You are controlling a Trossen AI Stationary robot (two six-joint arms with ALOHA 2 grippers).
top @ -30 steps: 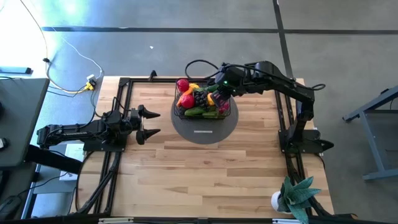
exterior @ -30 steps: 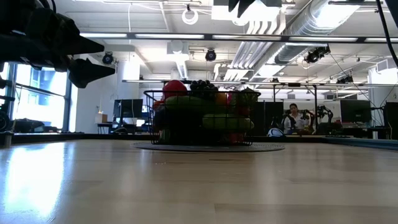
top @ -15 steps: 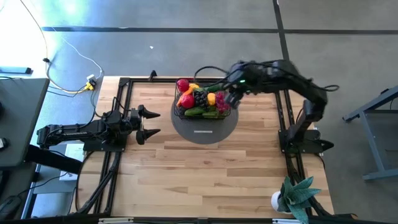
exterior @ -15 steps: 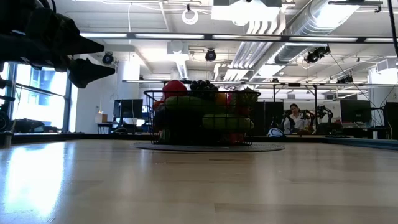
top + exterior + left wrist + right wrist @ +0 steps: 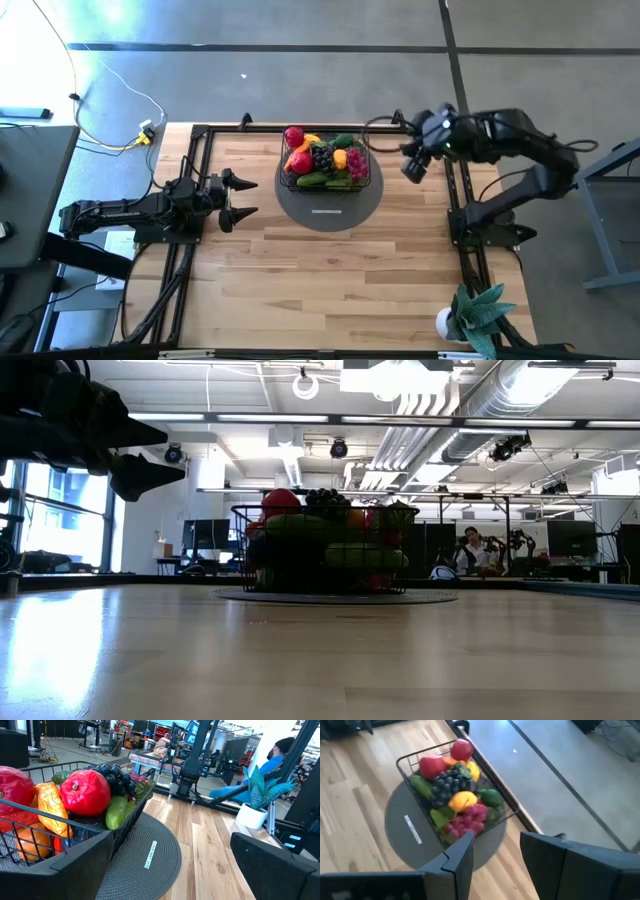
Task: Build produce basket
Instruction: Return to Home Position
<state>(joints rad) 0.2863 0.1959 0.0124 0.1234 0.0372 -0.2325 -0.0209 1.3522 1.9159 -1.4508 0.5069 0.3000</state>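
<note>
The black wire basket (image 5: 284,170) stands on a grey round disc (image 5: 328,205) at the table's far middle. It is heaped with produce (image 5: 322,160): red pieces, dark and pink grapes, a lemon and green pieces. The produce also shows in the right wrist view (image 5: 455,795) and the left wrist view (image 5: 90,792). My right gripper (image 5: 412,165) is open and empty, up in the air to the right of the basket. My left gripper (image 5: 243,197) is open and empty at the table's left, pointing at the basket.
A potted green plant (image 5: 478,312) stands at the table's near right corner. Black frame rails (image 5: 190,250) run along the left and right sides. Bare wood lies between the disc and the near edge. A person (image 5: 468,550) sits in the room beyond.
My right gripper has drawn back from just over the basket's right side toward the table's right edge, and now hangs clear of it. The basket and the produce have stayed in place.
</note>
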